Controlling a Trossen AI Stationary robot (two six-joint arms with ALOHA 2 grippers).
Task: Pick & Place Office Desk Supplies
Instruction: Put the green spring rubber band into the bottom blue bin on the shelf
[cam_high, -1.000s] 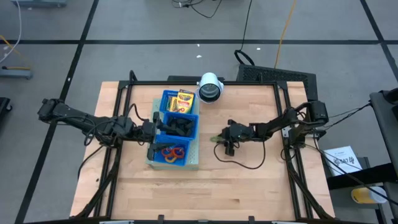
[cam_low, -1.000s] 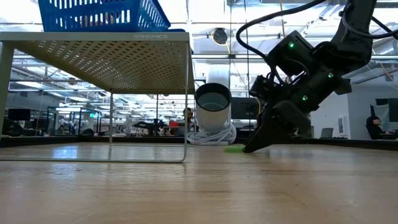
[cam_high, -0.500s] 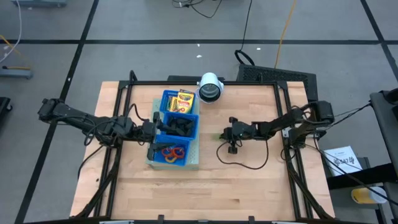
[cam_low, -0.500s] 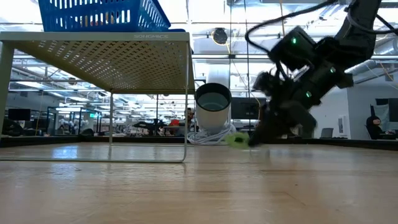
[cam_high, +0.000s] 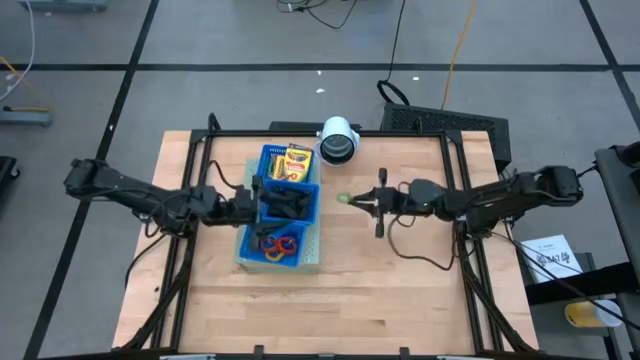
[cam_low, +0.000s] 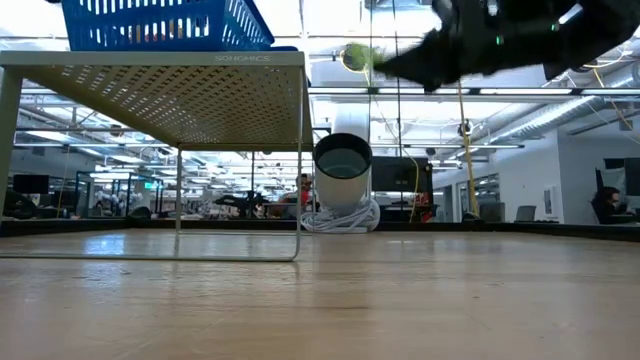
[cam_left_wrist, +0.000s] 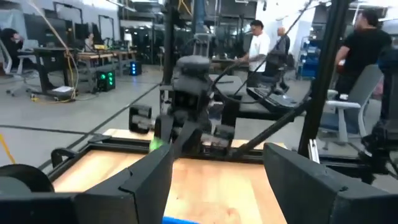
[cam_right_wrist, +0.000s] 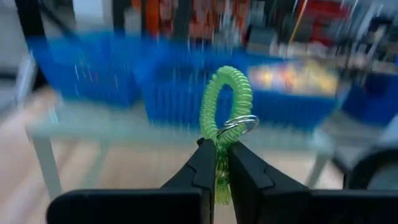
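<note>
Above the table (cam_high: 400, 290), right of the tray (cam_high: 254, 252), the right hand (cam_high: 352, 199) is pinching a green ring (cam_right_wrist: 227, 99), probably to drop it in, while the spread left hand (cam_high: 258, 203) is waiting over the tray.

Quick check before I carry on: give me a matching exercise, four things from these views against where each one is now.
Things:
1. green coil ring
2. crayon box
3. black clips
4. red and orange rings

Places:
A. middle compartment of the blue tray
B. pinched in the right gripper, off the table
C. tray compartment nearest the white cylinder
D. tray compartment farthest from the white cylinder

Pairs: 1-B, 2-C, 3-A, 4-D
</note>
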